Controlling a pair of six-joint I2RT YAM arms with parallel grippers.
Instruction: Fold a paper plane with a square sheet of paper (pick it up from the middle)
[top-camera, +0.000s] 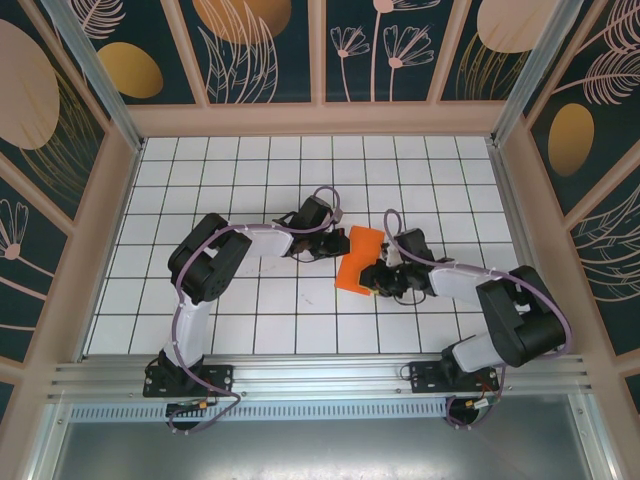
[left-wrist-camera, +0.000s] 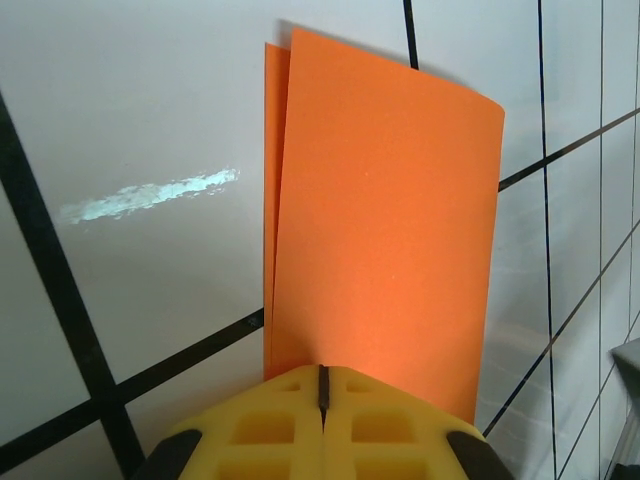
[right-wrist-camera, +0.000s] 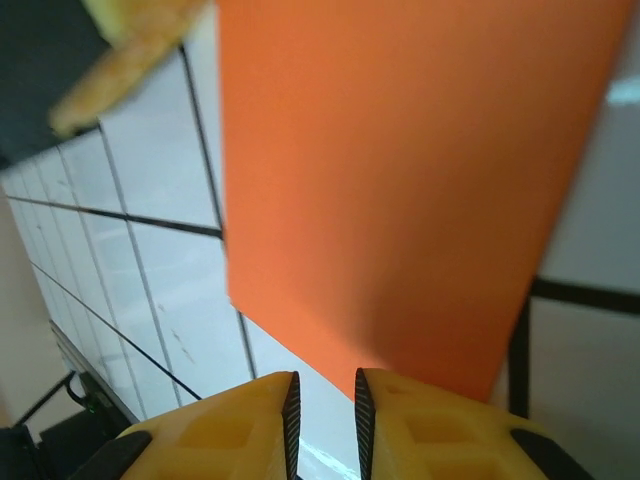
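Your left gripper (left-wrist-camera: 322, 372) is pinching the edge of the folded square sheet of paper (left-wrist-camera: 385, 220) in the middle of the table (top-camera: 250, 170), probably holding it in place. Your right gripper (right-wrist-camera: 323, 385) is hovering at the opposite side, jaws narrowly parted, gripping nothing, likely lining up a crease.

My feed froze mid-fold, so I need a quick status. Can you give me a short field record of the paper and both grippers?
paper: square sheet of paper, folded double, layer edges slightly offset
left: left gripper shut on one edge of the sheet
right: right gripper has its jaws narrowly apart at the sheet's corner, with no grip evident
place: middle of the tiled table, between the two arms
plane: not yet formed
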